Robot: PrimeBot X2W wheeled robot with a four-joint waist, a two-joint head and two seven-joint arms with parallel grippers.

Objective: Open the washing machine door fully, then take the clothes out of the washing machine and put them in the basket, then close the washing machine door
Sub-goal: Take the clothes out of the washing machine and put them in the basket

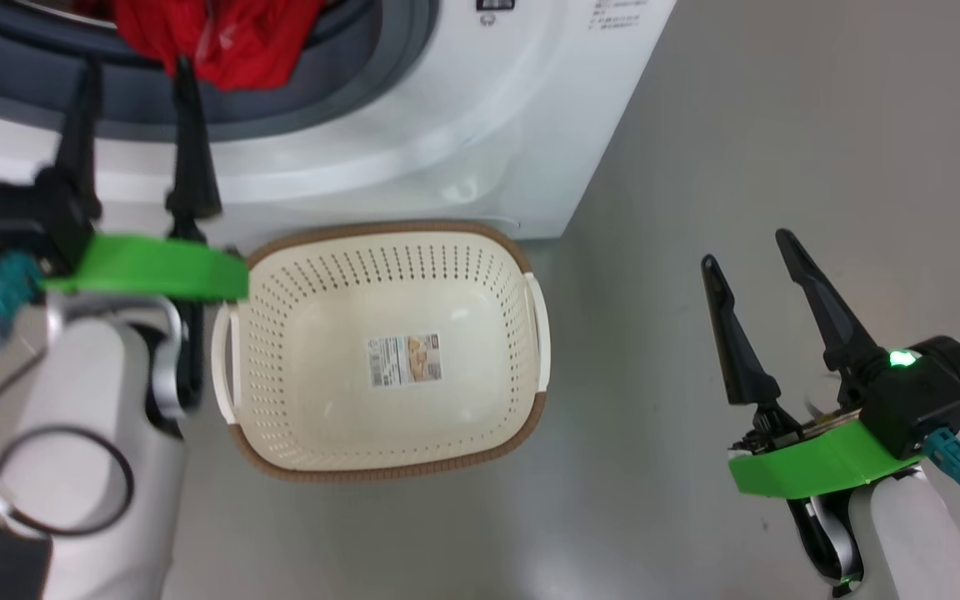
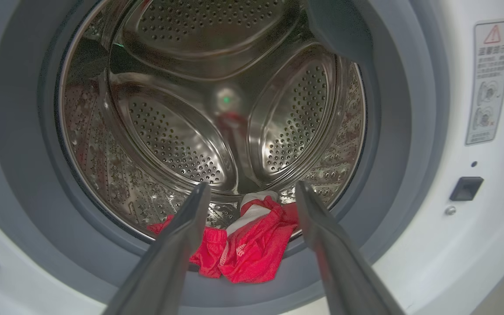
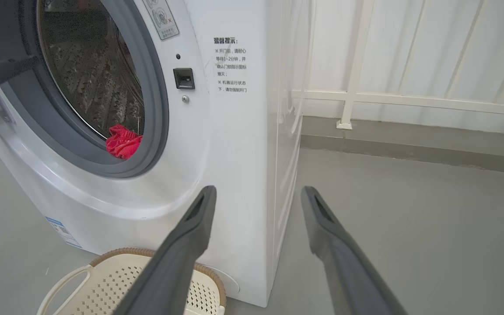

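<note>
Laundry corner, plain utility space: white front-loading washing machine (image 3: pixel 234 175), perforated basket (image 1: pixel 380 227) on grey floor (image 3: pixel 409 227), pale panelled wall (image 3: pixel 453 52), cream rail (image 3: pixel 409 99).

We find the small cream perforated plastic basket (image 1: pixel 323 275) on the grey floor (image 1: pixel 738 125), just before the big white front-loading washing machine (image 1: pixel 447 125). The red fabric clothes (image 1: pixel 230 42) lie at the front lip of its perforated steel drum (image 2: pixel 217 87). Our left claw (image 1: pixel 138 67) stands before that opening, and our right claw (image 1: pixel 747 250) is well right of the basket.
</note>
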